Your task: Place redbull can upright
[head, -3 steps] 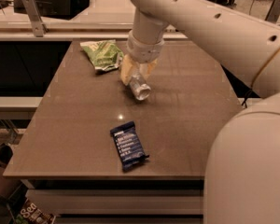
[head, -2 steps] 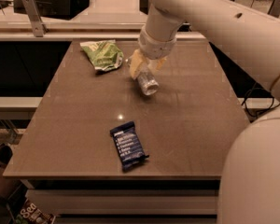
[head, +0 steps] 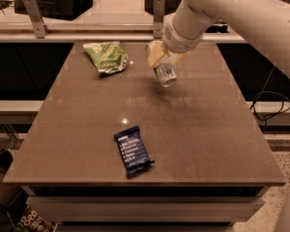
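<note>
The redbull can (head: 165, 73) is a slim silvery can held tilted, its shiny rimmed end pointing down toward me, above the far middle of the brown table (head: 193, 129). My gripper (head: 160, 62) is shut on the can from above, with pale yellowish fingers (head: 153, 52) around its upper part. The white arm comes in from the upper right and hides part of the can.
A green chip bag (head: 106, 56) lies at the far left of the table. A dark blue snack bar wrapper (head: 133, 150) lies near the front edge. A railing and dark boxes stand behind the table. A cable hangs at the right.
The arm has lifted the can off the table and carried it to the right and farther back. The chip bag and the wrapper have not moved.
</note>
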You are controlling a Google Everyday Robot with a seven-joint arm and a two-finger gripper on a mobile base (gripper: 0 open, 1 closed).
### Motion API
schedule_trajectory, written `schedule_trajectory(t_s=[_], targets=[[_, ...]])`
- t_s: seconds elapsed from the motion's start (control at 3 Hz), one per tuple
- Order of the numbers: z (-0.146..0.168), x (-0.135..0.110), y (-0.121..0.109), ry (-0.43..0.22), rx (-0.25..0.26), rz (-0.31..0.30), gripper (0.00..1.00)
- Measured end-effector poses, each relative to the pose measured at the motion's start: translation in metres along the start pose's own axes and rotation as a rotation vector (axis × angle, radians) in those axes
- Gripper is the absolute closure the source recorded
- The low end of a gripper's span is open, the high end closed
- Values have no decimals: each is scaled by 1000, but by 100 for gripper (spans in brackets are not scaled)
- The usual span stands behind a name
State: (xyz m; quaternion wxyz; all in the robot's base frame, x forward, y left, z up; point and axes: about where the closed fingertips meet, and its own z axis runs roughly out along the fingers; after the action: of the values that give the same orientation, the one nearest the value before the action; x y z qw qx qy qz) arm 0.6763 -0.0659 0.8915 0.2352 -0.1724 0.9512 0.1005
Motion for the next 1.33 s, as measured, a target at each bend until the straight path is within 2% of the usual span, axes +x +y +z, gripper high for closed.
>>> schedule_trajectory(t_s=[0.67,1.33], targets=[[-33,-16,-25,-230,22,-28,100],[-59,-40,-30,-411,10,-92,100]])
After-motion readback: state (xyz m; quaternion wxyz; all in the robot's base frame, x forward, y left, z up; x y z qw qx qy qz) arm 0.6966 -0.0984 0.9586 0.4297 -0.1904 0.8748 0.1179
